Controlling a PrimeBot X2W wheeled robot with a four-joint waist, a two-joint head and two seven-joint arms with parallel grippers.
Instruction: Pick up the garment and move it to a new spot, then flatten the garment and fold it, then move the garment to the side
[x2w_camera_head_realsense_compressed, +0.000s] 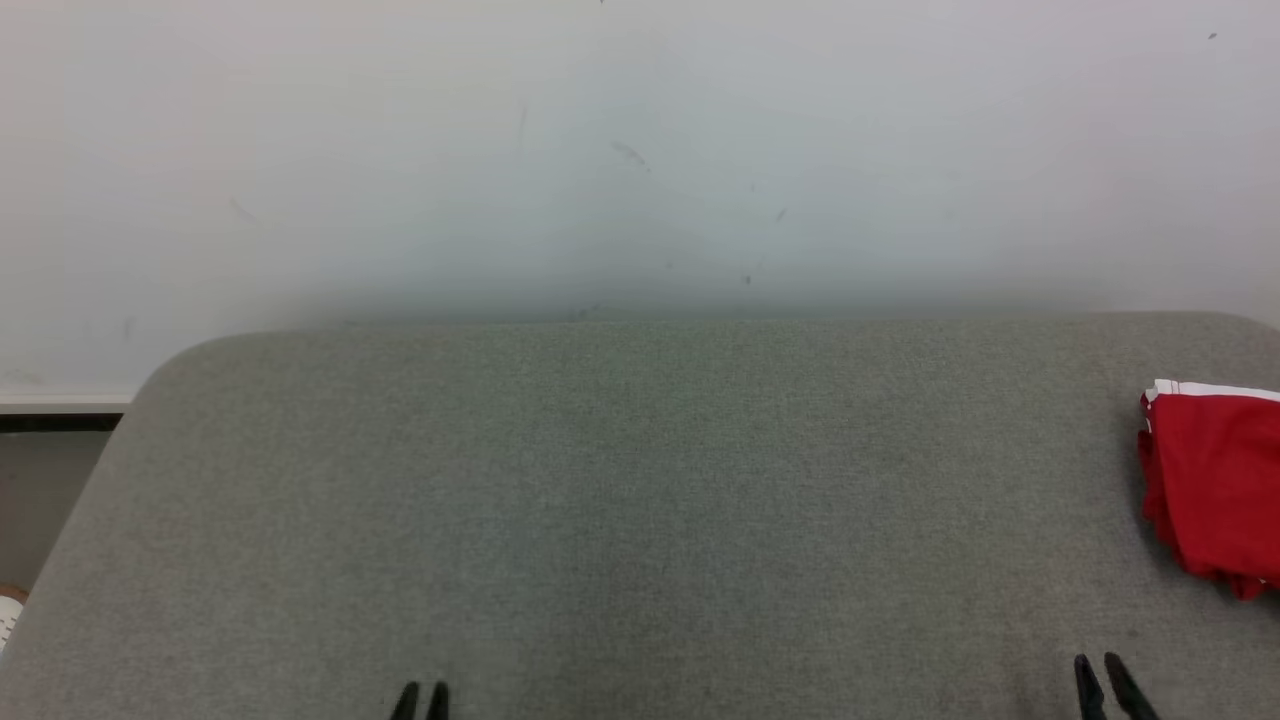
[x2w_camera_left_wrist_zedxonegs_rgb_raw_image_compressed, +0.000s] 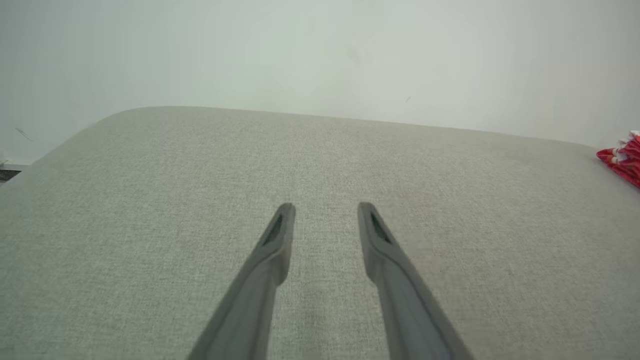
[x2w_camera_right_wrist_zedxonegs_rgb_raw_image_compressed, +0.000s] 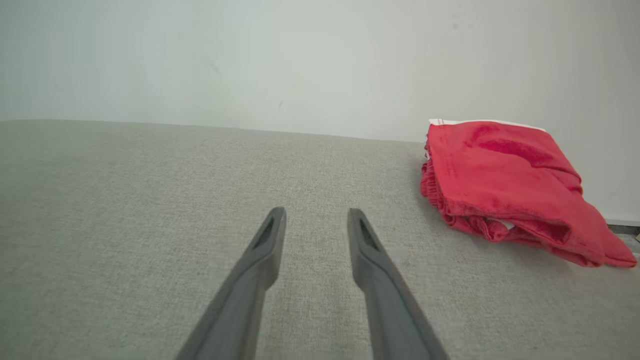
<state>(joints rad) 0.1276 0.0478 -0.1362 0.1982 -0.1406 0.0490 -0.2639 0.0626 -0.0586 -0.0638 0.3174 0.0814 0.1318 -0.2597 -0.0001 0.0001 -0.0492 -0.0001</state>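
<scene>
A: Where is the garment (x2w_camera_head_realsense_compressed: 1215, 480)?

B: At the far right of the table (x2w_camera_head_realsense_compressed: 600, 500), close to the right edge. The head view's border cuts part of it off. It is a compact red bundle, well apart from both grippers.

A: And the grippers?

B: The left gripper (x2w_camera_left_wrist_zedxonegs_rgb_raw_image_compressed: 325, 207) has its jaws partly apart, with only table cloth between them. The right gripper (x2w_camera_right_wrist_zedxonegs_rgb_raw_image_compressed: 314, 212) shows the same clear gap and holds nothing. Both sit low at the near side of the table. The right one is nearer the garment, which lies ahead of it and to its right.

A: So how far along is the task?

B: Near the end, I'd judge. The garment lies in stacked layers, off to one side, and neither gripper has hold of it. That reads as folded and set aside. The fold isn't tidy, though: the layers splay at the near end and one corner trails out. If anything is left, it's a bit of straightening.

A: Which way does it point?

B: The white band (x2w_camera_right_wrist_zedxonegs_rgb_raw_image_compressed: 482, 121) along its far edge faces the wall (x2w_camera_head_realsense_compressed: 640, 150). A gathered red edge faces the middle of the table. The long axis seems to run from the wall end toward the near side, slanting right, with the trailing corner at the near right. I can't be sure of its full width.
</scene>
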